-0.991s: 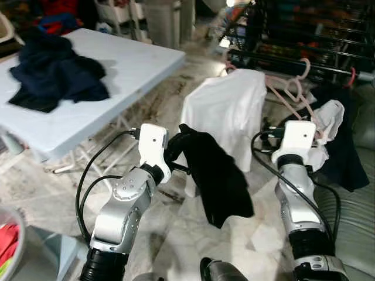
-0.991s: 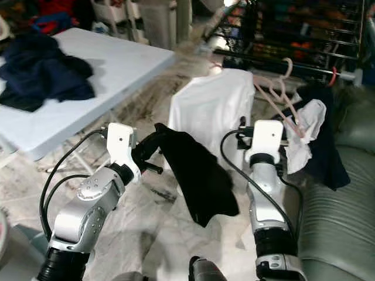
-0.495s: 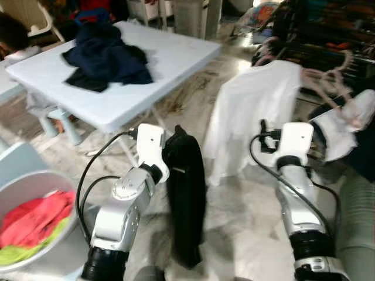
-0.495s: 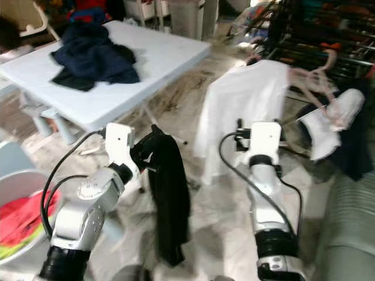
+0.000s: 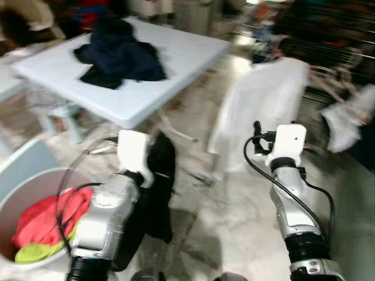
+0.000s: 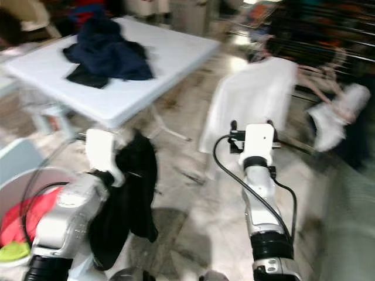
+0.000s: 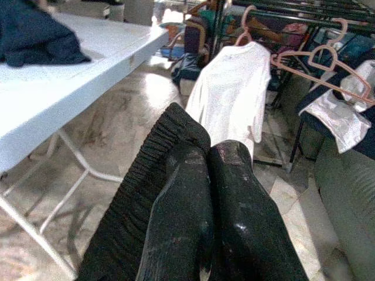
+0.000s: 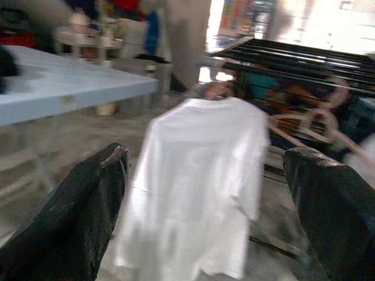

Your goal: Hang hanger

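Beside the white table (image 5: 176, 64), my left gripper (image 7: 205, 193) is clamped on a black garment (image 5: 159, 181); my right gripper (image 8: 205, 193) gapes, holding nothing. Pink hangers (image 7: 316, 64) sit on the rack (image 8: 304, 58), well apart; hanging seems undone.

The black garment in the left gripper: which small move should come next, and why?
Probably carry the black garment toward the rack: the left gripper is shut on it, it is not on a hanger, and the open right gripper is free.
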You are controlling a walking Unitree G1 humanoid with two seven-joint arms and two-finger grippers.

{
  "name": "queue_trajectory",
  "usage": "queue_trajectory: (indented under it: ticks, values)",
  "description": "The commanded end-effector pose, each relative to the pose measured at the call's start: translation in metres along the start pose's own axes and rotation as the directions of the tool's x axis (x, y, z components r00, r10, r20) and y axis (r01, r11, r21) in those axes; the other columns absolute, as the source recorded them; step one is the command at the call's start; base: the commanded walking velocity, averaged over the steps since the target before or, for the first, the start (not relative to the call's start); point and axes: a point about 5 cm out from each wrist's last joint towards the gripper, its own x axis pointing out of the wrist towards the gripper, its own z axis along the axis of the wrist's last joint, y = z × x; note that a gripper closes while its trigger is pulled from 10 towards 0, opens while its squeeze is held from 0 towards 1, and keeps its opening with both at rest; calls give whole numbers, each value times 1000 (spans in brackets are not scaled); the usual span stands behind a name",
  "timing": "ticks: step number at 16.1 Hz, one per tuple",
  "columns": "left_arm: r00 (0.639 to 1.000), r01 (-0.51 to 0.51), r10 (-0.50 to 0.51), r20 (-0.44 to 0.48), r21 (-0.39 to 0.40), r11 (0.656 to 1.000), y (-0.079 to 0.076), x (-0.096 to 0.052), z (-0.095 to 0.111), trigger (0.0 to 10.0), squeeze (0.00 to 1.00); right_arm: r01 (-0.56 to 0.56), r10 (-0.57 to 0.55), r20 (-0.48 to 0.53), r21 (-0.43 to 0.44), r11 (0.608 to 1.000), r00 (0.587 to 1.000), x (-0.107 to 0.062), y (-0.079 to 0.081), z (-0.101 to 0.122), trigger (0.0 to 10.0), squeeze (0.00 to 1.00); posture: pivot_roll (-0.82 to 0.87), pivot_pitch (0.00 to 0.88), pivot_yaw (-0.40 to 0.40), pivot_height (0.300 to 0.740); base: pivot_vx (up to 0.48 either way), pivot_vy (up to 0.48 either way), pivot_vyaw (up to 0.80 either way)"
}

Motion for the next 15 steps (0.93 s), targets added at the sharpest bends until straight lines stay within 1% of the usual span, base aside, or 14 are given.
queue_trajectory:
  ticks: [1,7,15]
  values:
    - [999,27,-28,36,19,999,-5,2,6,10000,0,14,-14,0,-8,1000,1000,0,-7,2,10000,0,-13,10,29,740,330,326,-800]
    - [999,21,-22,47,20,1000,-3,4,7,10000,0,5,-5,3,-8,1000,1000,1,-6,3,10000,0,-14,11,27,740,331,334,-750]
    - [998,33,-34,54,24,999,-7,6,7,10000,0,-2,2,1,-8,1000,1000,1,-4,2,10000,0,-11,14,35,740,331,347,0]
